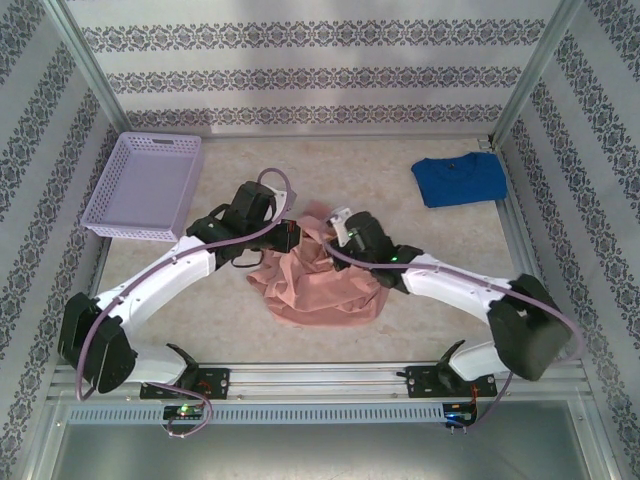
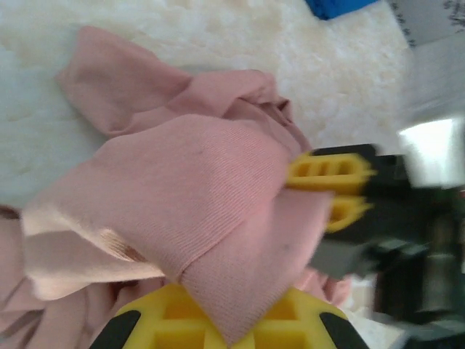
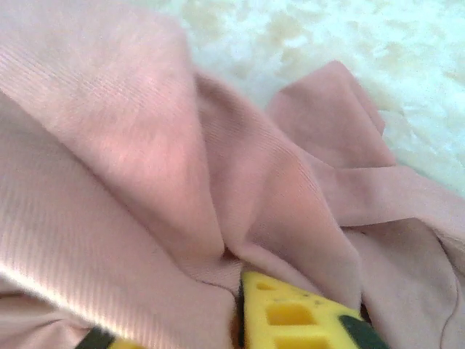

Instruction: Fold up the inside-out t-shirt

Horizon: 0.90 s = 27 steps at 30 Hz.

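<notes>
Right, the salmon-pink cotton t-shirt lies crumpled in the middle of the table, between my two arms. Left claw is clenched on a fold of it, with cloth draped over the yellow ribbed fingers. Right claw looks pinched on the neighbouring fold, with fabric running in between its close-set pads. Material is a fine rib knit, matte and limp. My read: light, no stiffness, sags wherever unsupported, low slip, nothing to break. Best holds are a hem or shoulder seam, two points well apart. The table top is pale, mottled and slightly fuzzy, so I expect some drag.
</notes>
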Tool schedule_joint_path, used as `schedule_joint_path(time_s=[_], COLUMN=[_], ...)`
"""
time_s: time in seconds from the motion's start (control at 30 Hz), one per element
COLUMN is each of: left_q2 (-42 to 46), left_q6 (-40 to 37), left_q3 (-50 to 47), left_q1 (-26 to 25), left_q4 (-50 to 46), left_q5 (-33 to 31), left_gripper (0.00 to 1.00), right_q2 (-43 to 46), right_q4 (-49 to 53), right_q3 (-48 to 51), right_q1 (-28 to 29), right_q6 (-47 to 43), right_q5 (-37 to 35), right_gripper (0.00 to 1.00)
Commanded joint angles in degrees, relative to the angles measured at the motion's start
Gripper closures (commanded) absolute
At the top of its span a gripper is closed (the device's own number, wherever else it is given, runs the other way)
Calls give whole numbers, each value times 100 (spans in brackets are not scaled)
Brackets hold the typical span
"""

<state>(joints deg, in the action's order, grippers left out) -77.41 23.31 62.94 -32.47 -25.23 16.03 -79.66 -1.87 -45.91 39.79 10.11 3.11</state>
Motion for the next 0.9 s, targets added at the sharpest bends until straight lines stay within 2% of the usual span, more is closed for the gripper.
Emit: schedule_joint_path(time_s=[0.0,0.07,0.17,0.43,0.57,0.63,0.7,0.77,0.87], left_q2=[124,88,80,339,1026,1345,1520,1467,1163], left_q6=[-327,-546,-669,-498,-412,-421,-435,-343,-283], left_q3=[12,-103,-249,-496,-830,-969,-1102,-1110,-1017], left_q1=[83,83,78,-58,-197,-205,-202,-198,-182], left_q4=[-488,-508,-361,-505,-563,-430,-122,133,272], left_q5=[-776,-962,-1290,-1745,-1855,-1405,-529,310,930], left_gripper=[100,98,89,52,46,49,54,59,63], right_q2=[562,626,507,-104,-336,-326,-284,-223,-147], right_q4=[47,-146,-514,-1821,-2144,-2103,-1982,-1756,-1610], right_q3=[20,86,93,56,-20,-44,-75,-100,-86], right_q1=[-435,-589,-635,-654,-705,-735,-774,-819,-906], right_q6=[217,524,942,2159,2529,2562,2511,2384,2329], right_q5=[2103,3053,3787,4135,4368,4399,4408,4376,4354], right_gripper=[92,97,100,100,100,100,100,100,100])
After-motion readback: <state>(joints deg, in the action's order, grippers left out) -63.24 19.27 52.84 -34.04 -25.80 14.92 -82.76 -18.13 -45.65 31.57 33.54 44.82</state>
